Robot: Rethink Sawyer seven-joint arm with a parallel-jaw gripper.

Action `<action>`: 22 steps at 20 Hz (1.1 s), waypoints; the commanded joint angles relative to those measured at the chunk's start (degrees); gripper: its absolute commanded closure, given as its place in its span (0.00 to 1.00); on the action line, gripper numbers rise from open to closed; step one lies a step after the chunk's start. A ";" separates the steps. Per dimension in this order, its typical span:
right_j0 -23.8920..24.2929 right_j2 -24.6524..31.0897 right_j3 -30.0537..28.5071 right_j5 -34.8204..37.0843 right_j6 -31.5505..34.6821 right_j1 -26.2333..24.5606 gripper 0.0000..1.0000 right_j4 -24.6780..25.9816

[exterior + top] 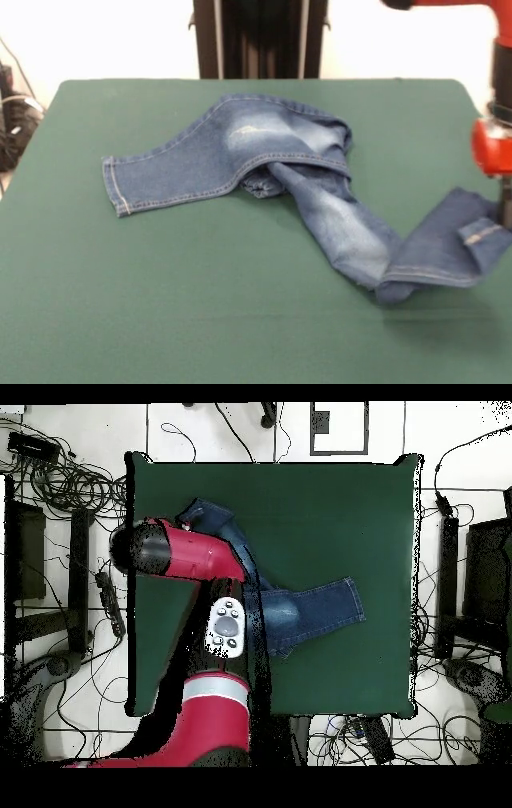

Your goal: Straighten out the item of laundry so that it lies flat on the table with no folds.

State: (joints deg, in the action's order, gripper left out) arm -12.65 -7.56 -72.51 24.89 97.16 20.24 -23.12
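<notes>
The jeans (272, 152) lie crumpled on the green table (200, 304). One leg stretches flat to the left. The other leg runs to the right, is folded over on itself, and its hem end (478, 234) is raised off the cloth with a shadow under it. My gripper (505, 214) comes down at the right edge and is shut on that raised hem end. In the overhead view the jeans (315, 609) are partly covered by my red arm (190, 554), which hides the gripper. The held leg end (205, 512) shows beside the arm.
The table's right edge in the front view lies close to the gripper. Green cloth (350, 504) spreads wide around the jeans. Cables and stands (60, 484) surround the table on the floor. The robot's pedestal (256, 36) stands at the far side.
</notes>
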 commanded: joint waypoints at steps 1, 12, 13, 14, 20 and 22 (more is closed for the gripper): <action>-4.71 -2.99 17.13 15.66 25.67 -8.51 1.00 -5.08; -4.02 -3.95 29.74 21.95 31.67 -13.48 1.00 -4.07; -3.77 -4.12 31.13 22.05 31.72 -14.26 1.00 -3.84; -3.58 -4.70 33.00 22.58 31.98 -15.13 1.00 -3.54; -2.91 -8.14 40.23 23.86 29.74 -18.55 1.00 -1.63; -2.74 -8.19 40.57 23.94 28.85 -18.78 0.00 -1.61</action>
State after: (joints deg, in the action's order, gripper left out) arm -15.75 -15.50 -37.84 40.71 114.61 3.79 -25.13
